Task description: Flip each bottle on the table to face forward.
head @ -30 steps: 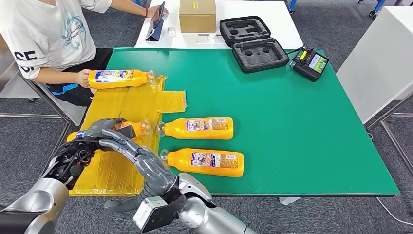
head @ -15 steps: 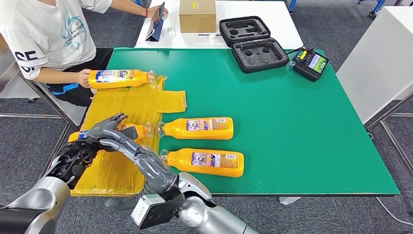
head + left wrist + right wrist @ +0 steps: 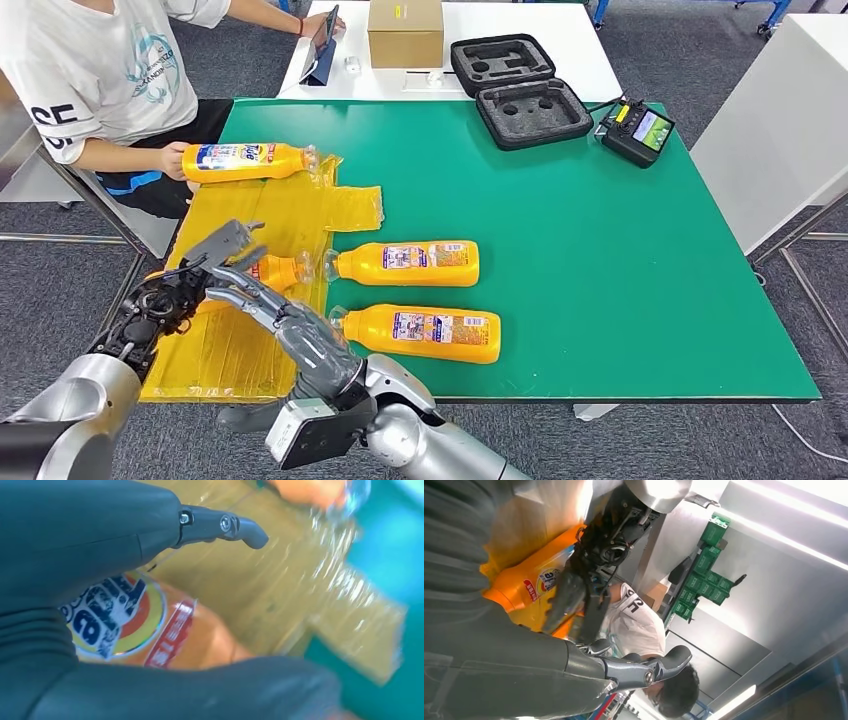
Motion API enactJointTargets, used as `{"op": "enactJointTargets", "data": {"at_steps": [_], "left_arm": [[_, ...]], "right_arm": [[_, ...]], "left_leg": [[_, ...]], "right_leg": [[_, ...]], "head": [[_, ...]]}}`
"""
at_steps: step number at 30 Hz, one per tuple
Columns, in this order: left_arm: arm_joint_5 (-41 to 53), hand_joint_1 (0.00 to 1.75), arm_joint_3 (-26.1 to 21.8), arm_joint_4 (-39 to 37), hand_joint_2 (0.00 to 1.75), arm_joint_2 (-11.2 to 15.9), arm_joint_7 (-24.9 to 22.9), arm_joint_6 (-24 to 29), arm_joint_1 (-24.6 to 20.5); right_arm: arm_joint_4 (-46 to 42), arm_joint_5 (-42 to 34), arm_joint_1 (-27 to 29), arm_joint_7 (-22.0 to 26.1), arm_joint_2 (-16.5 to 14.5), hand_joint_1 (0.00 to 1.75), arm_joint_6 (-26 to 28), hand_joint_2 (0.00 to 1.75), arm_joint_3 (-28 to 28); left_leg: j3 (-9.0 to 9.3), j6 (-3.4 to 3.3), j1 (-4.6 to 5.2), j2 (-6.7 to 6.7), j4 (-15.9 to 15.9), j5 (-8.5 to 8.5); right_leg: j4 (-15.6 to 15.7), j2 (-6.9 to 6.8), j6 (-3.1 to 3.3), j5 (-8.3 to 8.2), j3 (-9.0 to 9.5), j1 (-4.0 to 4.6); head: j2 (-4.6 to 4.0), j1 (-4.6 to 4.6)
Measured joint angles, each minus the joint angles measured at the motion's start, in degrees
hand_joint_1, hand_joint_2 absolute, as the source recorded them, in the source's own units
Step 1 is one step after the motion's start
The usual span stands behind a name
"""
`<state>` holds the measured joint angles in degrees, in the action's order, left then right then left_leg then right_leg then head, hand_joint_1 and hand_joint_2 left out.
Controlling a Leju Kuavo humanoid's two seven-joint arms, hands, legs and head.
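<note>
left arm: silver, comes in from the near left
left hand: dark many-fingered left hand (image 3: 205, 262), fingers spread, holding nothing
right hand: grey many-fingered right hand (image 3: 262, 299), fingers stretched out flat, reaching across toward the left one

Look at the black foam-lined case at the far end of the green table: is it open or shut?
Open. The case lies spread flat in two halves, and the head view shows grey foam cut-outs in both.

bottles (image 3: 418, 262): orange, blue-white labels | table (image 3: 620, 260): green | sheet (image 3: 250, 215): yellow | case (image 3: 520, 90): black | box (image 3: 405, 30): tan
</note>
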<state>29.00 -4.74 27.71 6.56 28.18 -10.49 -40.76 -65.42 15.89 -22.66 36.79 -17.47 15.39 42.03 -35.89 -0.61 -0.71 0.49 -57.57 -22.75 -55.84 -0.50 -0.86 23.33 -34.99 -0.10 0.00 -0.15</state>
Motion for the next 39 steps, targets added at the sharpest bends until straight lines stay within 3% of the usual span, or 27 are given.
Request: {"op": "enactJointTargets", "data": {"at_steps": [2,6,11,14,17,19,24,32,36,39], "left_arm": [[-2.94,0.0,-2.22,1.06,0.0,-0.46,3.46,8.27,1.11],[-6.39,0.0,-5.43,4.41,1.75,-1.33,9.01,24.27,3.06],[-13.04,0.0,-6.04,15.49,1.75,-1.9,11.84,44.62,8.91],[-12.86,0.0,-7.04,24.47,1.75,-2.33,12.02,49.88,13.32],[-9.9,0.0,-10.49,33.63,1.75,-3.42,12.09,50.45,17.3],[-9.12,0.0,-12.51,38.07,1.75,-4.04,12.09,50.52,18.94],[-8.84,0.0,-15.08,44.01,1.75,-4.8,12.08,50.58,21.06],[-8.84,0.0,-16.56,47.3,1.75,-5.46,12.08,50.58,22.12],[-11.82,0.0,-18.53,50.73,1.75,-5.88,12.08,50.59,23.72],[-17.58,0.0,-20.03,54.16,1.75,-5.86,12.08,50.6,26.89]], "right_arm": [[0.0,0.18,0.18,-0.02,-0.01,0.0,0.0,1.75,0.0],[0.0,0.49,0.6,-0.06,-0.09,0.0,0.0,1.75,0.01],[-0.02,3.19,0.59,-0.81,-0.15,0.0,2.19,1.75,0.02],[-0.4,10.39,0.46,-5.48,0.37,0.0,5.93,1.75,0.04],[-1.22,18.65,0.15,-11.59,1.52,0.0,8.92,1.75,-0.06],[-1.68,20.36,0.0,-13.06,2.2,0.0,9.4,1.75,-0.14],[-2.33,20.98,-0.27,-13.44,3.14,0.0,9.58,1.75,-0.15],[-2.69,21.56,-0.41,-14.03,3.55,0.0,9.75,1.75,-0.16],[-2.71,28.24,-0.58,-21.37,4.26,0.0,8.72,1.75,-1.33],[-2.59,33.71,-0.56,-28.49,6.35,0.0,4.79,1.75,-3.58]], "left_leg": [[-0.01,0.0,0.0,0.06,-0.01,0.0],[-0.05,0.01,0.0,0.08,-0.01,-0.01],[-0.08,0.1,-0.01,0.19,0.0,-0.11],[-0.1,0.11,-0.01,0.2,-0.01,-0.13],[-0.12,0.1,-0.01,0.22,0.0,-0.15],[-0.12,0.1,0.0,0.23,-0.01,-0.15],[-0.12,0.1,-0.01,0.2,-0.01,-0.14],[-0.12,0.1,-0.04,0.19,0.0,-0.14],[-0.13,0.11,-0.03,0.22,0.0,-0.16],[-0.14,0.1,-0.01,0.2,0.0,-0.17]], "right_leg": [[0.0,0.04,0.0,-0.02,-0.05,0.0],[0.0,0.09,0.0,-0.03,-0.1,0.0],[0.0,0.18,0.01,0.0,-0.18,0.01],[0.01,0.19,0.01,0.03,-0.21,0.01],[0.01,0.22,0.0,0.03,-0.22,0.0],[0.02,0.23,0.0,0.02,-0.23,0.0],[0.02,0.21,0.0,0.02,-0.22,0.01],[0.01,0.22,0.0,0.01,-0.22,0.02],[0.01,0.23,0.0,0.01,-0.22,0.01],[0.03,0.22,-0.01,0.02,-0.22,0.0]], "head": [[0.0,0.01],[0.0,-0.01],[0.0,-0.01],[0.0,0.0],[0.0,0.01],[0.0,0.01],[0.0,-0.01],[0.0,-0.01],[0.0,-0.01],[0.0,-0.01]]}}
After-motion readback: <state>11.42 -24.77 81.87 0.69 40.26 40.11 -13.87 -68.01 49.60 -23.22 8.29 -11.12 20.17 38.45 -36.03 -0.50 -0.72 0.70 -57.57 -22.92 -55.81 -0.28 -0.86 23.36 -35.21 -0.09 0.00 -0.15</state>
